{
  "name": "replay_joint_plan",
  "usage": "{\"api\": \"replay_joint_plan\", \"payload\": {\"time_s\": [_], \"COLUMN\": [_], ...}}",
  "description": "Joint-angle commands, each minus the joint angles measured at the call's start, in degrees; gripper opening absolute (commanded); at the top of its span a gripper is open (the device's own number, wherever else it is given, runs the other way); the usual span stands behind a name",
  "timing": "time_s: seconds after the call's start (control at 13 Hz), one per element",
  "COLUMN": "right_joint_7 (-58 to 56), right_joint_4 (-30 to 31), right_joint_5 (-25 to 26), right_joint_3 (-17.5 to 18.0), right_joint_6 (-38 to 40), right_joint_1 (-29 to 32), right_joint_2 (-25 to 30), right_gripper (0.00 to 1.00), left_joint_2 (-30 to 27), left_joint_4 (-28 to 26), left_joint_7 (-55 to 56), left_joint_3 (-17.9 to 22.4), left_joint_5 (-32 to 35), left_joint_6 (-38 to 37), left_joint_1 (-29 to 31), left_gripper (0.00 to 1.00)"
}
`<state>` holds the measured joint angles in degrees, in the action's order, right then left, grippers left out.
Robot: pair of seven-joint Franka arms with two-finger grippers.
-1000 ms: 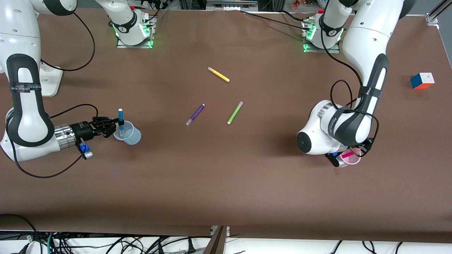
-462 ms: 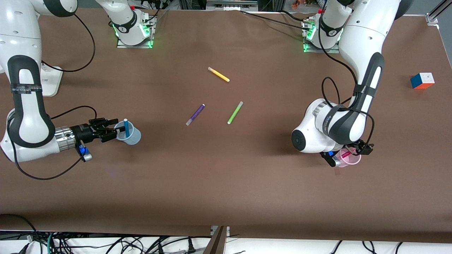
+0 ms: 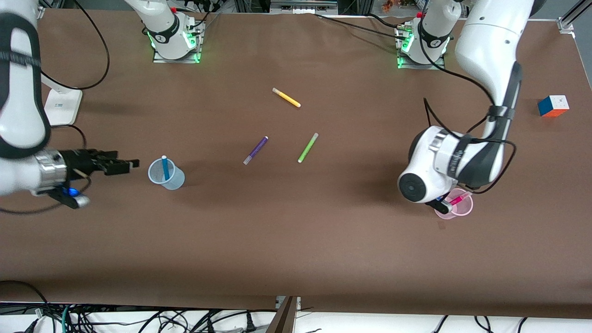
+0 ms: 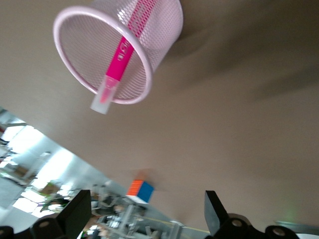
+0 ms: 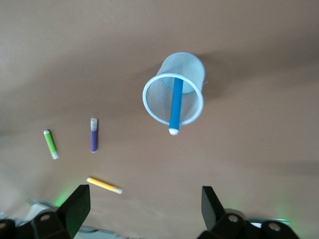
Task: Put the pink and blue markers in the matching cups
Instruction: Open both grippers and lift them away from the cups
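1. Pink cup [image 3: 458, 209] stands on the brown tabletop [image 3: 296, 240] toward the left arm's end, nearest the front camera of all items. The pink marker [image 3: 457, 200] leans inside it, pale cap resting over the rim.
2. Left end effector [image 4: 149, 219] hangs over the pink cup, fingers spread apart and holding nothing; in the front view the wrist housing covers it.
3. Blue cup [image 3: 165, 174] stands toward the right arm's end. The blue marker [image 3: 164, 167] stands tilted inside it, its end above the rim.
4. Right end effector [image 3: 127, 163] is raised well above the tabletop and drawn back from the blue cup, apart from it, fingers spread and holding nothing.
5. Purple pen [image 3: 255, 150] and green pen [image 3: 307, 147] lie flat near the tabletop's middle, beside each other, slightly farther from the front camera than the cups.
6. Colour cube [image 3: 553, 106] sits near the tabletop edge at the left arm's end.
7. Yellow pen [image 3: 286, 97] lies flat, farthest from the front camera among the pens.
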<state>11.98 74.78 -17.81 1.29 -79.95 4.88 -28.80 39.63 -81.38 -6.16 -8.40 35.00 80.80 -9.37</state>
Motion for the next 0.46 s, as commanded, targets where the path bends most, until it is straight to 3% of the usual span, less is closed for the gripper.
{"api": "replay_joint_plan", "payload": {"time_s": [0.0,0.15,0.38], "right_joint_7": [0.41,0.33,0.33], "right_joint_4": [1.68,1.94,1.77], "right_joint_5": [9.33,16.99,20.78], "right_joint_3": [0.11,0.11,0.11], "right_joint_6": [0.93,1.11,1.38], "right_joint_1": [-3.02,-6.71,-8.47], "right_joint_2": [8.82,13.49,14.74], "right_gripper": [0.99,0.99,0.99], "left_joint_2": [-3.14,-6.30,-12.62], "left_joint_4": [1.66,2.28,2.28], "left_joint_7": [2.02,2.11,2.11], "left_joint_3": [-0.30,-0.39,-0.48], "left_joint_5": [-9.13,-17.21,-24.79], "left_joint_6": [-0.47,-0.12,0.06], "left_joint_1": [3.91,7.95,12.52], "left_gripper": [1.00,1.00,1.00]}}
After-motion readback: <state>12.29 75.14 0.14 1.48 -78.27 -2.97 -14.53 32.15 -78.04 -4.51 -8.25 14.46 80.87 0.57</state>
